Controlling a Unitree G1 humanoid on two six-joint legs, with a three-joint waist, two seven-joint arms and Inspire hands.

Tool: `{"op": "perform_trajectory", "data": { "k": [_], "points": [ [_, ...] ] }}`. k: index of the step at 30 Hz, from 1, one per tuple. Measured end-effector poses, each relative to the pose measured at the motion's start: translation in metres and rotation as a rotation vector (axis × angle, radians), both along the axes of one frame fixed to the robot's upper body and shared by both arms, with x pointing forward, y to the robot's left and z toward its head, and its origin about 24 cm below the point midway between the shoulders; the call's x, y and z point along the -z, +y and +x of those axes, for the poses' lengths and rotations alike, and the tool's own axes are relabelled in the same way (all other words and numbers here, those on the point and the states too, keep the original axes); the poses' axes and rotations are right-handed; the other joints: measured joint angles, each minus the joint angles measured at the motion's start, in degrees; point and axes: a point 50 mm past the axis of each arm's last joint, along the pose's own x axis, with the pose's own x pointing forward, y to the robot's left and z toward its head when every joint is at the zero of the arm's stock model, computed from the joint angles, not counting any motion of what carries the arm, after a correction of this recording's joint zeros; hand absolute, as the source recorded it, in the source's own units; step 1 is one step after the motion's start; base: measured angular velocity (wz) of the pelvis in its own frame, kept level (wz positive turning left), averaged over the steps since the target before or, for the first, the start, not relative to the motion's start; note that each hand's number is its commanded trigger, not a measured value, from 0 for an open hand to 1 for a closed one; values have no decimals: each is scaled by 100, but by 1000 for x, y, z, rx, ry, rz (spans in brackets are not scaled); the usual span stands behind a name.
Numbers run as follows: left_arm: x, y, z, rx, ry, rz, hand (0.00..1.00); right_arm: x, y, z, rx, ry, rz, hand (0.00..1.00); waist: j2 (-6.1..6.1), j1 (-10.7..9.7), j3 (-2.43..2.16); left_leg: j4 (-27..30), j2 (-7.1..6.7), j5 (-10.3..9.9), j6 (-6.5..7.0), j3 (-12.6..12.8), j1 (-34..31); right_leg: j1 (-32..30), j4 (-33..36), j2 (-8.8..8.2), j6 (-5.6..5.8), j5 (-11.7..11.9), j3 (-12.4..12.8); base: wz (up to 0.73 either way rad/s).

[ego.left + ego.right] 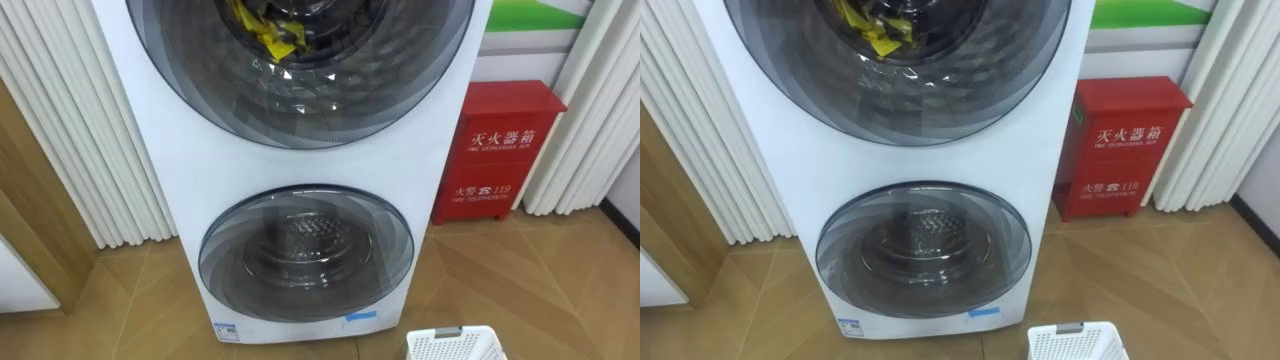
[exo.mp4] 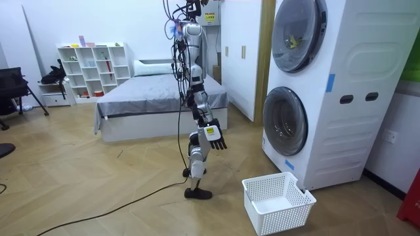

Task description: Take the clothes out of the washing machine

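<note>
Bed (image 2: 157,98) behind, basket (image 2: 283,213) by washing machine (image 2: 354,98); eye views: yellow clothes (image 1: 270,38) inside.

clothes (image 1: 268,38): yellow, in upper drum | washing machine (image 1: 415,160): white, 2 doors shut

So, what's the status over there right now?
Right hand open, hanging at side. Yellow clothes in upper drum. Upper door shut, blocking them. White basket on floor, empty.

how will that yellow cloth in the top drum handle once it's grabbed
Probably floppy: the yellow cloth lies crumpled in folds behind the upper door. Likely light for its size, since it looks thin. It may drape and catch on the door opening when pulled out.
</note>
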Motion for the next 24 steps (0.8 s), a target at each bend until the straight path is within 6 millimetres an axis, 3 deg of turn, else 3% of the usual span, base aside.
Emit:
{"op": "perform_trajectory", "data": {
  "k": [6, 17, 20, 23, 24],
  "points": [
    [0, 1, -3, -5, 6, 4, 0, 0, 0, -1, -5, 10, 4, 0, -27, -3, 26, 3, -3, -6, 2, 4, 80, 73, -4, -6, 11, -16, -8, 0],
    [0, 2, 1, -6, 9, -3, 0, 0, 0, 2, -3, 17, 17, 0, -45, 5, 2, 9, -12, -6, 2, -1, 104, 104, -1, -17, 11, -21, -14, 0],
    [0, 3, 4, -9, 13, -7, 0, -1, -2, 17, -5, 7, -5, 0, -56, 17, 15, 11, -12, -6, 2, 6, 96, 85, 12, -21, 11, -31, -15, 0],
    [-1, 4, 8, -5, 3, -10, 0, -13, -11, 58, 10, -122, -77, 0, -91, 26, 40, 23, -12, -5, 3, 10, 86, 62, 21, -21, 12, -32, 3, 0],
    [-1, 4, 10, 5, 0, -9, 0, -24, -14, 84, -9, -215, -115, 0, -67, 28, 39, 43, -12, -5, 4, 9, 83, 57, 35, -21, 12, -32, 4, 0]
  ]
}}
